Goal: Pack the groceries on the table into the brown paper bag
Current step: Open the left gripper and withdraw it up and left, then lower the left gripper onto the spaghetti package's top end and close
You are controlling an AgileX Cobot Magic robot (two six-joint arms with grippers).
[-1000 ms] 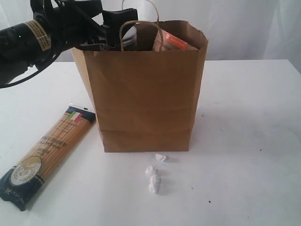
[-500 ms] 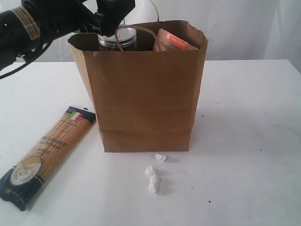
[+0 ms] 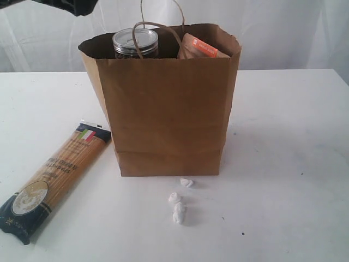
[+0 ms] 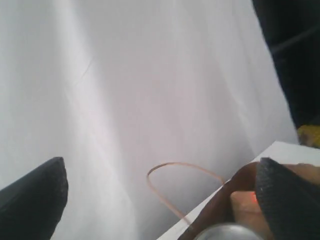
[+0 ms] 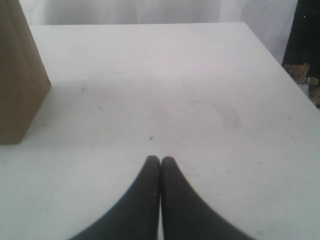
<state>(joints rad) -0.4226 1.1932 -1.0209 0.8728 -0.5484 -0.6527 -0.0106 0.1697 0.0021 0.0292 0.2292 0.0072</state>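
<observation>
Item outstanding — long spaghetti packet (image 3: 54, 177), on the table (image 3: 283, 164) left of the brown paper bag (image 3: 169, 109), long axis slanting toward the bag's base. Left tool (image 4: 160, 200): high on that side, spread wide, empty — the nearer. Right tool (image 5: 160, 162): pressed closed, right of the bag.

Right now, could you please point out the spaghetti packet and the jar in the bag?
spaghetti packet (image 3: 56, 176): exterior view, middle of its wrapper.
jar (image 3: 125, 38): exterior view, top of its lid.
</observation>
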